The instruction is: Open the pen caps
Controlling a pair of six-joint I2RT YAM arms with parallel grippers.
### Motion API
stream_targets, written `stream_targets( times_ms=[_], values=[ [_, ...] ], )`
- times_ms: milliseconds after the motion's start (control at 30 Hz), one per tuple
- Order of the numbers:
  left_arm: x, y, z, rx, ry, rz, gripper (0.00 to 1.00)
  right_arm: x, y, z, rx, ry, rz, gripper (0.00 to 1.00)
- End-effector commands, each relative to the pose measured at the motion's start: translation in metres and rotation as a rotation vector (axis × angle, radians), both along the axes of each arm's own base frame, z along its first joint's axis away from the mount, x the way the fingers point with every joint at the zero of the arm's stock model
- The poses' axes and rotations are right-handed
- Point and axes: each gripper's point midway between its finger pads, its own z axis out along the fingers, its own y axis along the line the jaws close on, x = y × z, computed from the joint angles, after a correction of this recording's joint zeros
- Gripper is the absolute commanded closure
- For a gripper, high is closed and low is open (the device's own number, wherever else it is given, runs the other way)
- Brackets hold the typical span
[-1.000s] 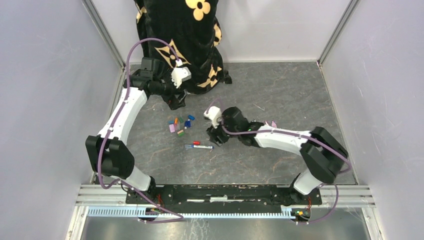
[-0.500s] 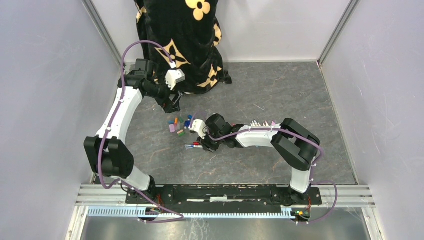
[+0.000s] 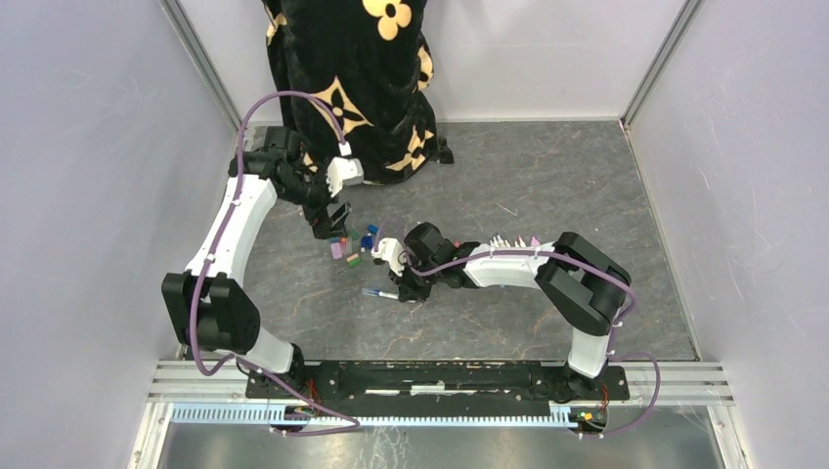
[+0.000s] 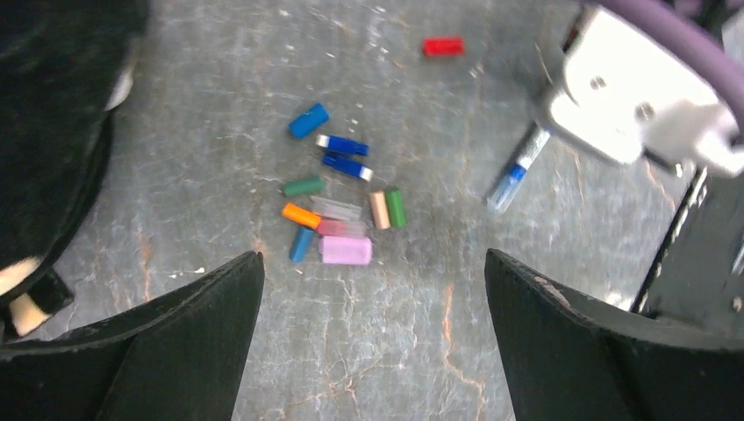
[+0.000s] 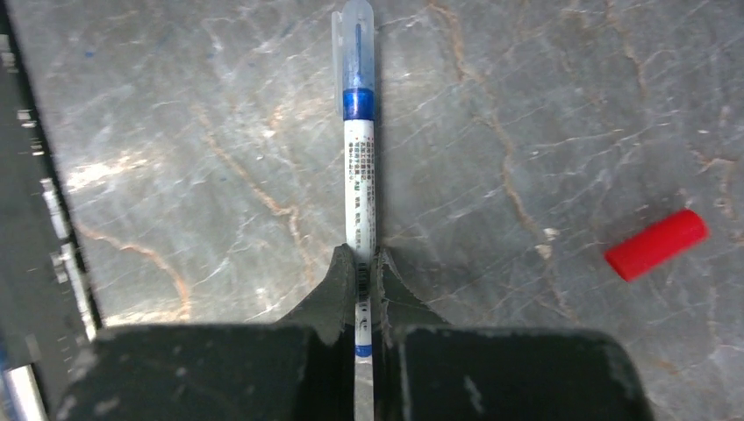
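The right gripper [image 5: 361, 263] is pinching the thin white pen [image 5: 360, 184] by its tail, clear blue cap [image 5: 355, 53] pointing away toward the spread left gripper [image 4: 373, 261].

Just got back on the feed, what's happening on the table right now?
The right gripper is shut on the white barrel of a blue pen lying on the table, its clear cap on. The left gripper hangs open above the cluster of loose pen caps, holding nothing. One red cap lies apart, beside the pen.
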Motion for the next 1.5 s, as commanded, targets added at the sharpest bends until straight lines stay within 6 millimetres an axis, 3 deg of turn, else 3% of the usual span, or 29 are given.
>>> stream_targets(
  times_ms=[0, 100, 300, 600, 733, 833, 1067, 1467],
  values=[
    [-0.042, -0.001, 0.001, 0.017, -0.079, -0.275, 0.0, -0.005, 0.012, 0.057, 0.16, 0.112, 0.02, 1.0],
    [-0.061, 0.0, -0.004, 0.023, -0.081, -0.39, 0.0, 0.003, 0.004, 0.076, 0.238, 0.21, -0.011, 1.0],
    [-0.087, -0.005, -0.012, -0.006, -0.14, -0.538, 0.02, 0.0, -0.002, 0.111, 0.41, 0.447, -0.01, 1.0],
    [-0.074, -0.008, -0.005, 0.186, -0.501, -0.684, 0.03, -0.006, 0.012, 0.131, 0.47, 0.621, 0.032, 1.0],
    [-0.076, -0.019, -0.004, 0.232, -0.584, -0.754, 0.06, -0.006, 0.019, 0.142, 0.515, 0.664, 0.035, 1.0],
    [-0.083, -0.028, -0.006, 0.233, -0.613, -0.809, 0.12, -0.008, 0.024, 0.148, 0.535, 0.694, 0.044, 1.0],
    [-0.091, -0.03, -0.017, 0.316, -0.674, -0.882, 0.21, -0.009, 0.029, 0.159, 0.572, 0.735, 0.051, 1.0],
    [-0.069, -0.041, -0.008, 0.325, -0.81, -0.821, 0.56, -0.016, 0.031, 0.161, 0.592, 0.771, 0.067, 1.0]
  ],
)
